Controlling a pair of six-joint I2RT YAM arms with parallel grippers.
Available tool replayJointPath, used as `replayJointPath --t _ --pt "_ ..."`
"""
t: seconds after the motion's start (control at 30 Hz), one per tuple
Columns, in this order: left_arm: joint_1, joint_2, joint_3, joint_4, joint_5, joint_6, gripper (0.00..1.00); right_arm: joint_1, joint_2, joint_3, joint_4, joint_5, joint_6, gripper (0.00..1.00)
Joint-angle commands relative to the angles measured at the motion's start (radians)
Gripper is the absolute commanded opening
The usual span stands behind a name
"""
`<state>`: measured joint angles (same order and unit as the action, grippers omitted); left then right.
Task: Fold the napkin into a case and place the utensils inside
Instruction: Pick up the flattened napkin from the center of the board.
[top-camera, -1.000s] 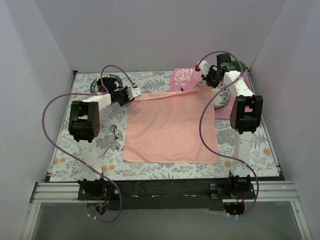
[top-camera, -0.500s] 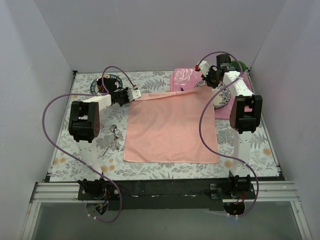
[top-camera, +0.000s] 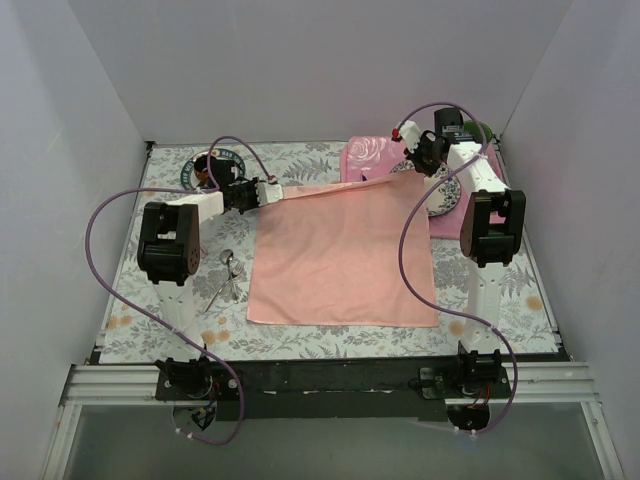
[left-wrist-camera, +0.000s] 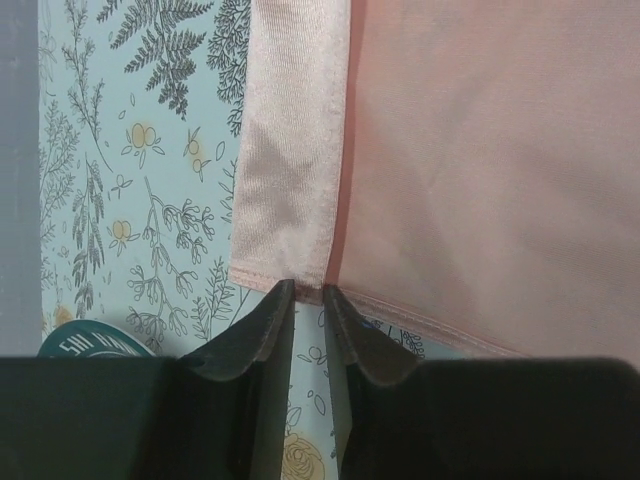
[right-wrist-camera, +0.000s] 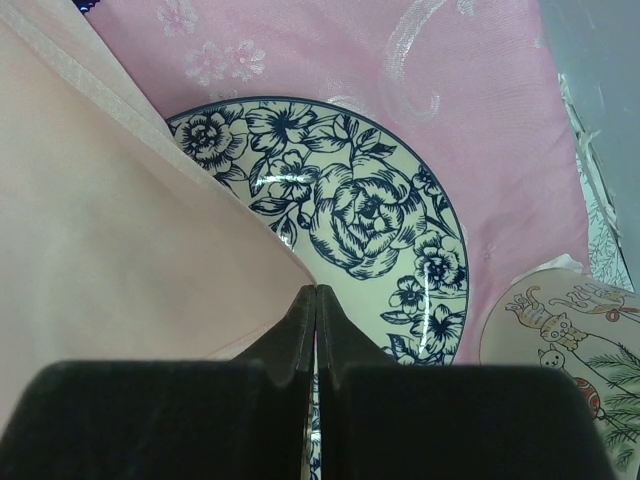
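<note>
The napkin (top-camera: 340, 255) is a plain salmon-pink square lying spread out on the patterned table. My left gripper (top-camera: 274, 188) is pinched on its far left corner; in the left wrist view the jaws (left-wrist-camera: 308, 292) stand narrowly apart with the hem between the tips, and a strip of napkin (left-wrist-camera: 290, 170) is turned over. My right gripper (top-camera: 406, 164) is shut on the far right corner and holds it lifted above a plate; the jaws (right-wrist-camera: 316, 292) are pressed together on the napkin (right-wrist-camera: 120, 250). The silver utensils (top-camera: 226, 276) lie left of the napkin.
A blue-flowered plate (right-wrist-camera: 370, 210) rests on the rose-patterned pink placemat (top-camera: 365, 152) at the far right. A cartoon coaster (right-wrist-camera: 560, 320) lies beside it. A green-rimmed dish (top-camera: 206, 166) sits at the far left. White walls close in the table.
My left gripper has turned slightly at the napkin corner. The right gripper and the rest of the cloth have hardly moved.
</note>
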<state>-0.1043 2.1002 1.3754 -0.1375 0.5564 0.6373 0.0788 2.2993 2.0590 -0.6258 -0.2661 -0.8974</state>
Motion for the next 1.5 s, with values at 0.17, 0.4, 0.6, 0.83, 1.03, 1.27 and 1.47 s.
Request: replayJointPath --t 0.17,0.4,0.6,0.83,1.03,1.27,1.47 --pt "-0.014 -0.008 0.033 0.027 0.016 -0.002 0.00 -0.004 0.011 0.038 0.032 -0.009 0.006 0.01" --pt "-0.014 0.017 0.094 0.045 0.017 -0.148 0.00 -0.011 0.011 0.039 0.051 -0.009 0.044 0.01" --pt "-0.006 0.084 0.232 0.076 -0.019 -0.410 0.00 -0.017 0.006 0.021 0.074 -0.009 0.081 0.01" --pt "-0.005 0.153 0.326 0.049 -0.049 -0.492 0.00 -0.017 0.008 0.018 0.092 -0.002 0.094 0.01" --pt "-0.003 0.170 0.321 0.039 -0.055 -0.494 0.00 -0.017 0.009 0.020 0.090 -0.004 0.089 0.01" --pt "0.002 0.221 0.389 0.053 -0.101 -0.611 0.00 -0.016 0.023 0.024 0.113 0.019 0.118 0.01" --pt "0.002 0.259 0.441 0.027 -0.112 -0.631 0.00 -0.005 0.020 0.020 0.112 0.018 0.109 0.01"
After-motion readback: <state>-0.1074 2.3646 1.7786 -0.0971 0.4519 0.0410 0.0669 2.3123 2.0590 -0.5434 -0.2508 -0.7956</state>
